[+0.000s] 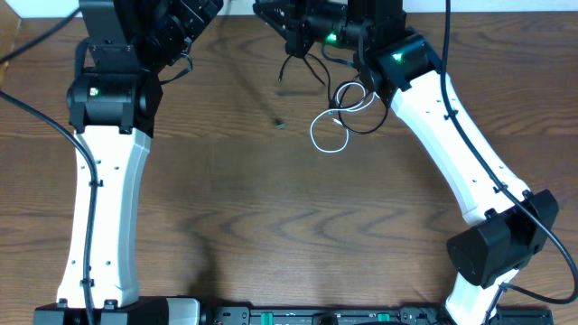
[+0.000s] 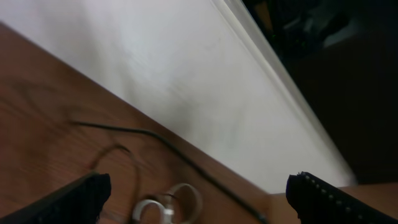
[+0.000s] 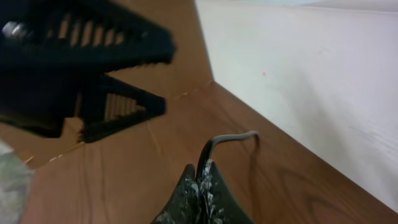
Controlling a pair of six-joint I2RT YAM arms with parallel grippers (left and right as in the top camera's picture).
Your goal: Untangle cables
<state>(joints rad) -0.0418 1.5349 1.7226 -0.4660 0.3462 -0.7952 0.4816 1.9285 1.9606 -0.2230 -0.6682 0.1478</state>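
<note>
The cables lie in a loose tangle at the back of the brown table: a white cable [image 1: 329, 133] looped at the front and black cables [image 1: 358, 101] curled behind it. My right gripper [image 1: 291, 38] is shut on one black cable [image 3: 229, 138], which arcs out from between its fingertips [image 3: 202, 175] and hangs over the table [image 1: 302, 70]. My left gripper [image 1: 191, 20] is wide open and holds nothing. Its wrist view shows the white loop [image 2: 169, 207] and a black cable [image 2: 158, 134] lying between the spread fingers [image 2: 84, 198].
A white wall [image 2: 205, 81] runs along the table's back edge, close behind both grippers. The left gripper's open fingers [image 3: 99, 59] loom near the right gripper in the right wrist view. A small dark bit [image 1: 281, 125] lies left of the white loop.
</note>
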